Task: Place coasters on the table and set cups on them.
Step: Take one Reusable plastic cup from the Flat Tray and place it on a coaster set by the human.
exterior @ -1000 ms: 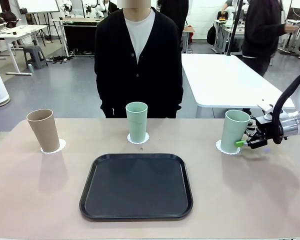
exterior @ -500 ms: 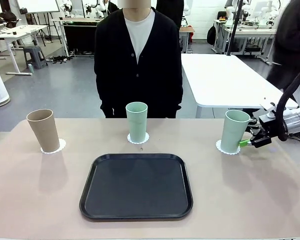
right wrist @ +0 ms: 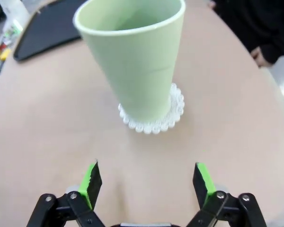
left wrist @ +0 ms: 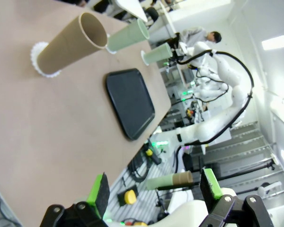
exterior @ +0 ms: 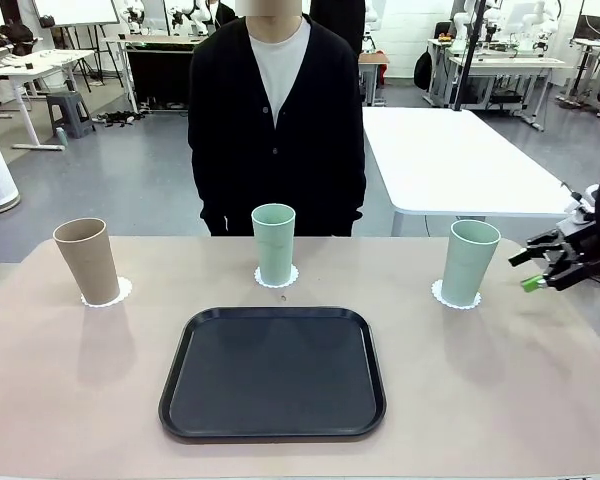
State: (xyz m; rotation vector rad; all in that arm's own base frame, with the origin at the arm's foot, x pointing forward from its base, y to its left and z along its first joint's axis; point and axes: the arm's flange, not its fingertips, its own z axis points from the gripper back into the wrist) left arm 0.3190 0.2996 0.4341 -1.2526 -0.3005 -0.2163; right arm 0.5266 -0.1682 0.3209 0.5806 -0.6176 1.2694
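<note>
The left tool hangs with its green-padded jaws spread wide and nothing between them. Beyond it on the beige worktop lie a black tray, a brown cup on a white coaster, and two mint cups farther off.

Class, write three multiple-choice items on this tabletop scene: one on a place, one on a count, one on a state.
1. The flat black plastic tray lies
A. centre of the beige table
B. far left
C. on the white table

2. How many tall tapered cups are mint green?
A. one
B. two
C. three

3. The right gripper is
A. shut on a cup
B. open, apart from the cup
C. resting in the tray

Key: 1 A, tray sits mid-table. 2 B, the middle cup and right cup are green; the left cup is brown. 3 B, its green pads stand apart beside the right cup.
</note>
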